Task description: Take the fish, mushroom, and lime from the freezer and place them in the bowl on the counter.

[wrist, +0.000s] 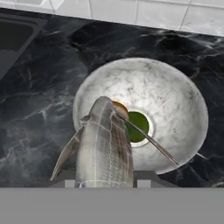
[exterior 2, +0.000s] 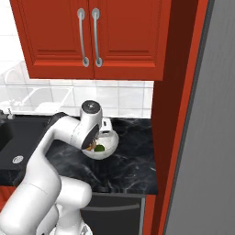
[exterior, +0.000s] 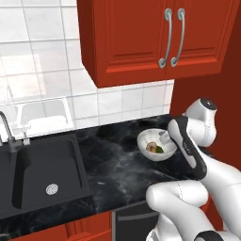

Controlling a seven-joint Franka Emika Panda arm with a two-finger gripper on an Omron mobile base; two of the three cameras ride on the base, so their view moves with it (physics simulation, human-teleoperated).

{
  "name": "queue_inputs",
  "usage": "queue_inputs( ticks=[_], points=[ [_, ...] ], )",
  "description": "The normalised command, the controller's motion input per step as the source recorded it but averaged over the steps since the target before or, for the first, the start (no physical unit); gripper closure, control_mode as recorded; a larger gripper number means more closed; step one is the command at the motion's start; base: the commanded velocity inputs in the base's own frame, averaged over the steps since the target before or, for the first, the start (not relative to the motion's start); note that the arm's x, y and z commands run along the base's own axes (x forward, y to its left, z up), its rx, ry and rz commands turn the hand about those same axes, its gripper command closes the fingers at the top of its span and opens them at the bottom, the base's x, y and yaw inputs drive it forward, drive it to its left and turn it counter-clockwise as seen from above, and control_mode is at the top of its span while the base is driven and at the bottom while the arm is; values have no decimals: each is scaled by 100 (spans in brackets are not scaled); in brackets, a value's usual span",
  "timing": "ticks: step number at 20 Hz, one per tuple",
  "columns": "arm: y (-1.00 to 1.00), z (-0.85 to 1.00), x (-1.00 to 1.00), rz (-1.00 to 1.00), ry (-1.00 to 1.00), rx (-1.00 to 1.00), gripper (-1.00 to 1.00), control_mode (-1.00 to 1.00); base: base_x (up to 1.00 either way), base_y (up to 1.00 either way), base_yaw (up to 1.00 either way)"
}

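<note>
Fish (wrist: 104, 146) clamped in gripper (wrist: 104, 181), hanging nose-down over bowl (wrist: 175, 105) on counter (wrist: 39, 109). Lime (wrist: 139, 126), mushroom (wrist: 120, 106) already inside. I judge final placement; next, I lower slightly, release.

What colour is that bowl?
The bowl is white-grey with marbled speckling, clearest in the hand view.

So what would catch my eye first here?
Probably the grey fish hanging from the gripper right over the bowl, where a lime and mushroom already lie. The bowl sits on the black counter, below red cabinets.
</note>
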Motion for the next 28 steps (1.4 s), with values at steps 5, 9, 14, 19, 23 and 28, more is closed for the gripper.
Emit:
queue_inputs(
  ticks=[5, 9, 14, 19, 23, 28],
  points=[
    [0, -31, 14, 0, 3, 0, 100, -100, 0, 0, 0],
    [0, -33, 4, 0, 2, 0, 100, -100, 0, 0, 0],
    [0, -26, 25, 0, 0, 0, 100, -100, 0, 0, 0],
    [0, -15, 20, 0, 0, 0, 100, -100, 0, 0, 0],
    [0, 10, 0, 0, 6, 0, 100, -100, 0, 0, 0],
    [0, 6, 7, 0, 14, 0, 100, -100, 0, 0, 0]
  ],
)
